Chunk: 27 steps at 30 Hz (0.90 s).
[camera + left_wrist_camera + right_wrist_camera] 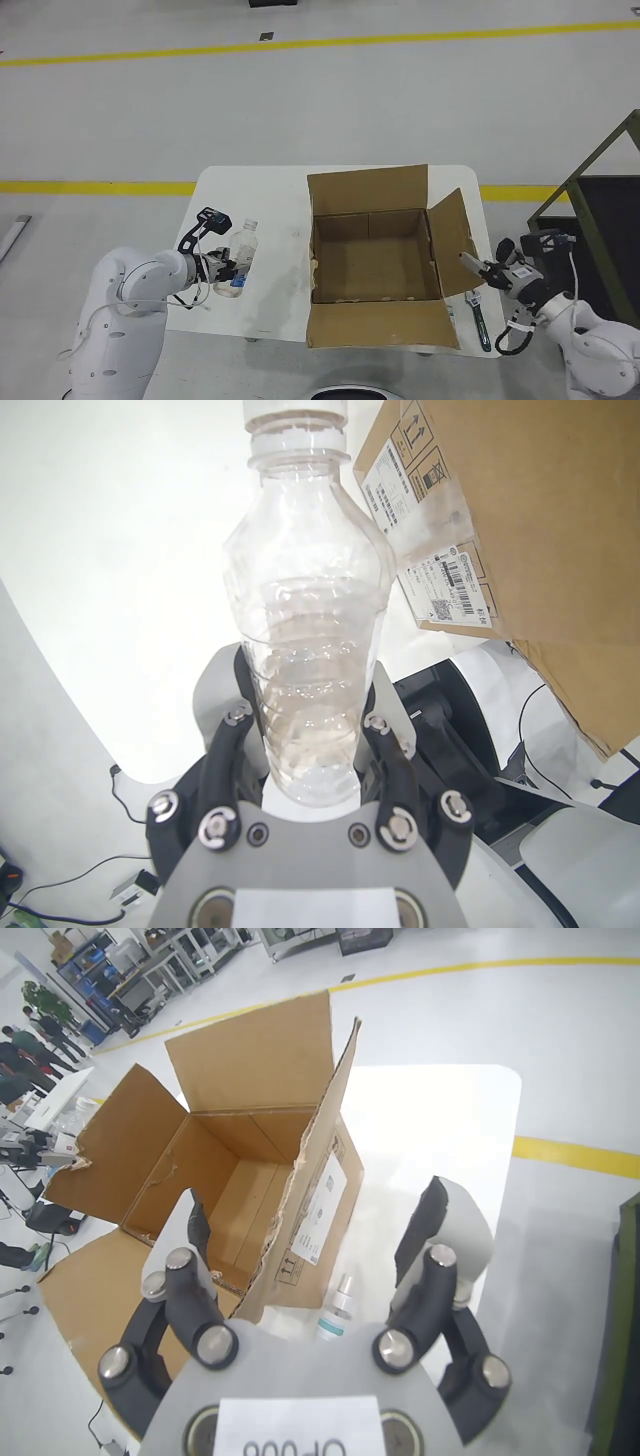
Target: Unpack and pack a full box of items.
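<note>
A clear plastic bottle (305, 610) with a white cap lies pointing away from my left gripper (310, 705), which is shut on its lower body. In the top view this bottle (241, 256) and the left gripper (222, 268) sit over the white table's left part, left of the open cardboard box (375, 262). The box's flaps are spread and its brown floor (250, 1208) shows. My right gripper (315, 1208) is open with nothing held. It hovers by the box's right flap (452, 240), and appears in the top view as the right gripper (478, 268).
A small white bottle with a teal band (334, 1315) lies on the table just outside the box's right wall. A dark slim tool (482, 328) lies near the table's front right corner. A green frame (590, 190) stands right of the white table (265, 195).
</note>
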{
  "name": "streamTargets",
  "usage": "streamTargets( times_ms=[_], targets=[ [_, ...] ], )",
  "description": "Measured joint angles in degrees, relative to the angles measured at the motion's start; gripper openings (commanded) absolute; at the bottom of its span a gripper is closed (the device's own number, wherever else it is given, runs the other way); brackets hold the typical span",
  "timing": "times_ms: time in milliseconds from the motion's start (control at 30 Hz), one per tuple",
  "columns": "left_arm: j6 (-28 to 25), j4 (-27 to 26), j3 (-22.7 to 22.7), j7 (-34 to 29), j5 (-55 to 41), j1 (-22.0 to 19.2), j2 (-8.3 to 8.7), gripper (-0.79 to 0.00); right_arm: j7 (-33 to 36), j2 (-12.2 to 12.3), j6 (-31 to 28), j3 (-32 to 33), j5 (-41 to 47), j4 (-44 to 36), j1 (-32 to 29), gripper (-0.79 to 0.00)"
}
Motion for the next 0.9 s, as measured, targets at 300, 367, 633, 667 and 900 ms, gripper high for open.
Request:
streamTargets(
  times_ms=[300,367,633,667,900],
  targets=[
    [0.0,0.0,0.0,0.0,0.0,0.0,0.00,-0.785,0.3,0.2,5.1,-5.0,-3.8,2.0,0.7,-0.397],
    [0.0,0.0,0.0,0.0,0.0,0.0,0.00,-0.785,0.4,0.3,5.7,-5.0,-3.6,2.6,0.7,-0.456],
    [0.0,0.0,0.0,0.0,0.0,0.0,0.00,-0.785,-0.8,0.7,3.9,-5.2,-4.9,3.5,0.5,-0.785],
    [0.0,0.0,0.0,0.0,0.0,0.0,0.00,-0.785,-0.7,0.7,3.9,-5.2,-4.9,3.5,0.5,-0.785],
    [0.0,0.0,0.0,0.0,0.0,0.0,0.00,-0.785,-0.9,0.7,4.0,-5.3,-4.7,3.5,0.5,-0.785]
  ],
)
